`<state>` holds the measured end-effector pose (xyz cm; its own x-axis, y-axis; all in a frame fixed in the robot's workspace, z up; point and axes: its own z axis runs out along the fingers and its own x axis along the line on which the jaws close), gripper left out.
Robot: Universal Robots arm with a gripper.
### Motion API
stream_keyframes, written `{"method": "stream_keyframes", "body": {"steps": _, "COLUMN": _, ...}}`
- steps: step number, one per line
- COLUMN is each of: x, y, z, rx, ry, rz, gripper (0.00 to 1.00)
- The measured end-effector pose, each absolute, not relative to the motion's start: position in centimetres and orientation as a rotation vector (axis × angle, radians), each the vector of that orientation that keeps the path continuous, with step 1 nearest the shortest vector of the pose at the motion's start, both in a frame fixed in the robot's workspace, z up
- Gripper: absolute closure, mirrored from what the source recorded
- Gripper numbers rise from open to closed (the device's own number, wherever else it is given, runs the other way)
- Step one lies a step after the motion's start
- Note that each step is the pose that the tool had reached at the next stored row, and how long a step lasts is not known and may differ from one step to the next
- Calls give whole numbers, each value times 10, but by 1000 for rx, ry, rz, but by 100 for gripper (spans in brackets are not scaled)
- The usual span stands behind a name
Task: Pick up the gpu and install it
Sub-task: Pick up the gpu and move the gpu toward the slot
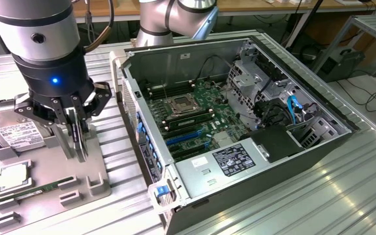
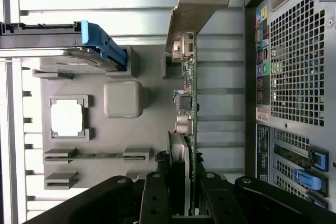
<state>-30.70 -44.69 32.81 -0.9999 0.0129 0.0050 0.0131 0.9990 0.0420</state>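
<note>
Item: thin green circuit-card gpu [image 2: 190, 77] with silver end bracket [image 2: 193, 3], upright over grey fixture tray [image 1: 101, 169]; your black gripper [image 2: 185, 182] has its jaws clamped on the card's edge. Open computer case [image 1: 168, 61] at three o'clock, exterior view. Hazard: with so narrow a grip the card may pivot and the bracket snag.

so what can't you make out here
The gpu faces: edge-on in both views; the gripper covers its top in the exterior view.
Whether the gpu is clear of the tray: lower edge too small, exterior view.
The hard drive label text: too small, exterior view.
The arm above the gripper: cut off by the exterior view's top edge.
</note>
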Motion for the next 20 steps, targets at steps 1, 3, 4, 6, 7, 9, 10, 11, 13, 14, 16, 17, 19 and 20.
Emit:
{"method": "stream_keyframes", "body": {"steps": 1, "x": -307, "y": -447, "z": 329, "rx": -20, "ry": -3136, "rz": -66, "gripper": 73}}
{"method": "stream_keyframes", "body": {"steps": 3, "x": -307, "y": -447, "z": 330, "rx": -20, "ry": -3136, "rz": -66, "gripper": 73}}
{"method": "stream_keyframes", "body": {"steps": 4, "x": -307, "y": -447, "z": 331, "rx": -20, "ry": -3136, "rz": -66, "gripper": 73}}
{"method": "stream_keyframes", "body": {"steps": 6, "x": -307, "y": -447, "z": 333, "rx": -20, "ry": -3136, "rz": -66, "gripper": 73}}
{"method": "stream_keyframes", "body": {"steps": 7, "x": -307, "y": -447, "z": 333, "rx": -20, "ry": -3136, "rz": -66, "gripper": 73}}
{"method": "stream_keyframes", "body": {"steps": 9, "x": -307, "y": -447, "z": 335, "rx": -21, "ry": -3135, "rz": -66, "gripper": 73}}
{"method": "stream_keyframes", "body": {"steps": 10, "x": -307, "y": -447, "z": 336, "rx": -20, "ry": -3135, "rz": -66, "gripper": 73}}
{"method": "stream_keyframes", "body": {"steps": 11, "x": -307, "y": -447, "z": 336, "rx": -20, "ry": -3135, "rz": -66, "gripper": 73}}
{"method": "stream_keyframes", "body": {"steps": 13, "x": -307, "y": -447, "z": 338, "rx": -20, "ry": -3134, "rz": -66, "gripper": 73}}
{"method": "stream_keyframes", "body": {"steps": 14, "x": -307, "y": -447, "z": 338, "rx": -20, "ry": -3134, "rz": -66, "gripper": 73}}
{"method": "stream_keyframes", "body": {"steps": 16, "x": -307, "y": -447, "z": 339, "rx": -20, "ry": -3134, "rz": -66, "gripper": 73}}
{"method": "stream_keyframes", "body": {"steps": 17, "x": -307, "y": -447, "z": 340, "rx": -20, "ry": -3134, "rz": -66, "gripper": 73}}
{"method": "stream_keyframes", "body": {"steps": 19, "x": -307, "y": -447, "z": 341, "rx": -20, "ry": -3134, "rz": -66, "gripper": 73}}
{"method": "stream_keyframes", "body": {"steps": 20, "x": -307, "y": -447, "z": 342, "rx": -21, "ry": -3133, "rz": -66, "gripper": 73}}
